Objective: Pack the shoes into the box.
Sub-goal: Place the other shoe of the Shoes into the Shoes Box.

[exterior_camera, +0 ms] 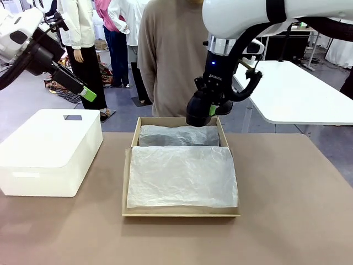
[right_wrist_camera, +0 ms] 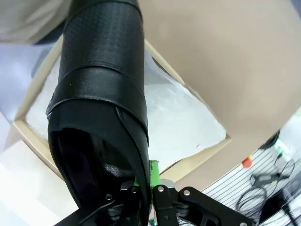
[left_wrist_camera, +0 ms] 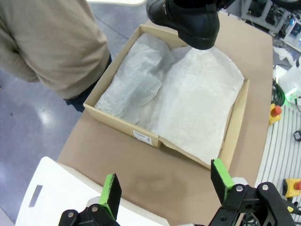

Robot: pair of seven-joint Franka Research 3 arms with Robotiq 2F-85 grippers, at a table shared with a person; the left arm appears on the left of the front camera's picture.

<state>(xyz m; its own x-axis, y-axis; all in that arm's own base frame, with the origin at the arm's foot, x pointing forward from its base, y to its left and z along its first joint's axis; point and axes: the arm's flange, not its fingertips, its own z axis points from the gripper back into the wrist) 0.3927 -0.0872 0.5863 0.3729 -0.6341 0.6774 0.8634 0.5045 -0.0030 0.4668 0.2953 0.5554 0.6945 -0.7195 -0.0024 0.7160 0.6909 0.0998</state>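
Observation:
One black shoe [exterior_camera: 199, 114] hangs roughly level over the far edge of the brown box [exterior_camera: 182, 212], with my right gripper [exterior_camera: 212, 110] shut on it. In the right wrist view the fingers [right_wrist_camera: 151, 170] pinch the rim of the shoe [right_wrist_camera: 101, 94] at its opening. White tissue paper [exterior_camera: 182, 174] covers the inside of the box, so what lies under it is hidden. High at the far left, my left gripper [exterior_camera: 87, 94] is open and holds nothing. From the left wrist view, the left gripper [left_wrist_camera: 167, 186] looks down at the box [left_wrist_camera: 123, 125] and the shoe [left_wrist_camera: 188, 16].
A white rounded plastic box [exterior_camera: 49, 149] stands at the left of the brown table [exterior_camera: 287, 221]. A person in a beige sweater [exterior_camera: 171, 55] stands just behind the box at the far edge. A white table [exterior_camera: 298, 94] is at the back right.

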